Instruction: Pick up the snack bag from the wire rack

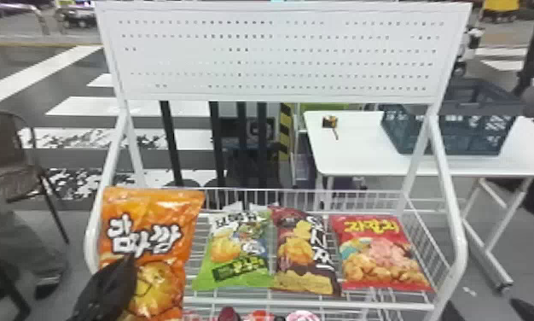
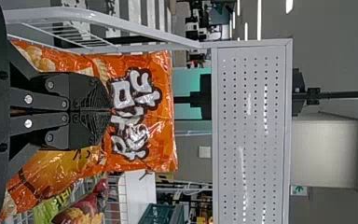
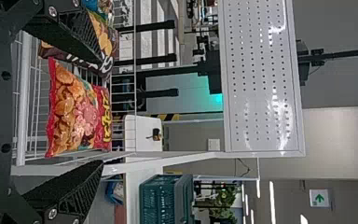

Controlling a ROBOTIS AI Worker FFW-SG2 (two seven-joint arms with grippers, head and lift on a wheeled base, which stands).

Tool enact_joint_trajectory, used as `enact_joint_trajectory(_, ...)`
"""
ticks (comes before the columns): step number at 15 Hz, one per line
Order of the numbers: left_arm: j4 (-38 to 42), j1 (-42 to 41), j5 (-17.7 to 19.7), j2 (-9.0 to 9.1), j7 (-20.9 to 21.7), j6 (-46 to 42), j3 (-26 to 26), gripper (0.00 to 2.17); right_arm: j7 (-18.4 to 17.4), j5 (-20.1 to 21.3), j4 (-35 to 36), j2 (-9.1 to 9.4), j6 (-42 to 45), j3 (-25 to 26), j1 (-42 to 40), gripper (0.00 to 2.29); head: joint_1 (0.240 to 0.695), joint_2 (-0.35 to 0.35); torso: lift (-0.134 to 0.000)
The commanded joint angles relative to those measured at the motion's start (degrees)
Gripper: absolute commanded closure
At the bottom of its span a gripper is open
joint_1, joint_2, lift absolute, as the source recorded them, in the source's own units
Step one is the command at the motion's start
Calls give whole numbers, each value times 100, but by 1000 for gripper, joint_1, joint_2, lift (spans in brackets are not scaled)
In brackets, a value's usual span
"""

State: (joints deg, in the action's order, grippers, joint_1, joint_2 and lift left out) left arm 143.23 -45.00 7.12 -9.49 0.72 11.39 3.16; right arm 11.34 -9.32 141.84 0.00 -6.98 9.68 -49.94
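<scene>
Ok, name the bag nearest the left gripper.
The orange bag, leftmost: the left gripper grips it; the green bag, maroon bag and red bag lie farther right.

Snack bag [image 1: 155,209] partly behind left claw [image 1: 127,267]; perhaps snacks [image 1: 262,316] below, cropped.

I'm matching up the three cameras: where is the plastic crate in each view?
Head view: the plastic crate is at the right, on the white table.
Left wrist view: at the table, beyond the orange snack bag.
Right wrist view: at the table, farther off than the red snack bag.
Shared landmark: the white perforated panel.
</scene>
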Motion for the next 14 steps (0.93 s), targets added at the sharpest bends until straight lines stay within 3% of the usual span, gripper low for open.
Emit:
enact_joint_trajectory(1, 4, 0, 0, 17, 7, 0, 0, 1831, 0, -18, -16, 5, -1, 8, 2, 127, 499, 0, 0)
enact_joint_trajectory(14, 4, -35, -26, -27, -2, -35, -9, 1831, -26, -35, -51, 5, 51, 16, -34, 127, 499, 0, 0)
